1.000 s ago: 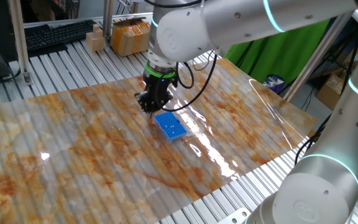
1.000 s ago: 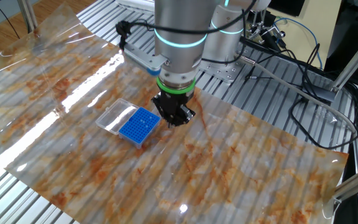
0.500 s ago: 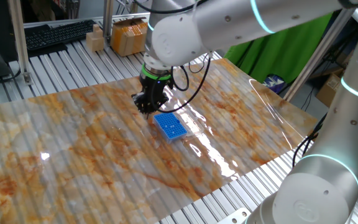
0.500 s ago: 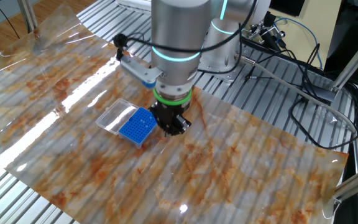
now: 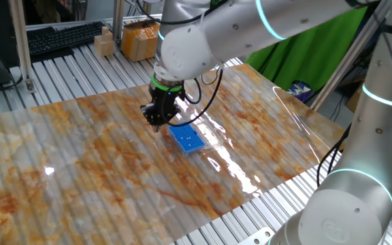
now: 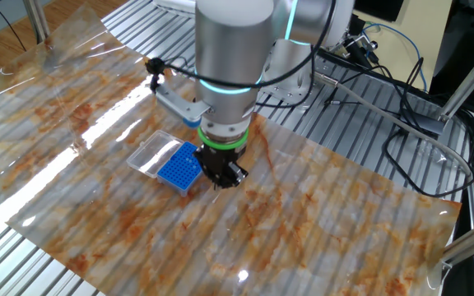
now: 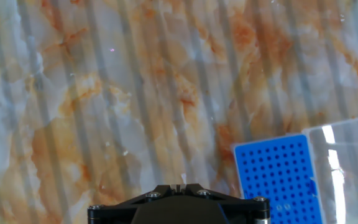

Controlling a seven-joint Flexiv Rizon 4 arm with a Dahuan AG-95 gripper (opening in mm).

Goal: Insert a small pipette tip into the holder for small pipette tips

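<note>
- Pincer (image 5: 158,120), black below a green ring, hangs low over the marbled orange-and-grey bench (image 5: 101,163), just beside the near corner of the small bright blue rectangular rack of tiny holes (image 5: 186,138); its fingers are together.
- From the other fixed view, the pincer (image 6: 223,174) sits beside the blue rack (image 6: 179,168), which touches a clear plastic lid (image 6: 151,153).
- Hand view shows only the pincer's black base; the rack (image 7: 277,172) lies at lower right.

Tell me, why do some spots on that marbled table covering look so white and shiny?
Glare: in one fixed view, light streaks across the glossy sheet beside the blue rack; in the other fixed view, a streak lies beyond it; in the hand view, the clear lid flares white.
</note>
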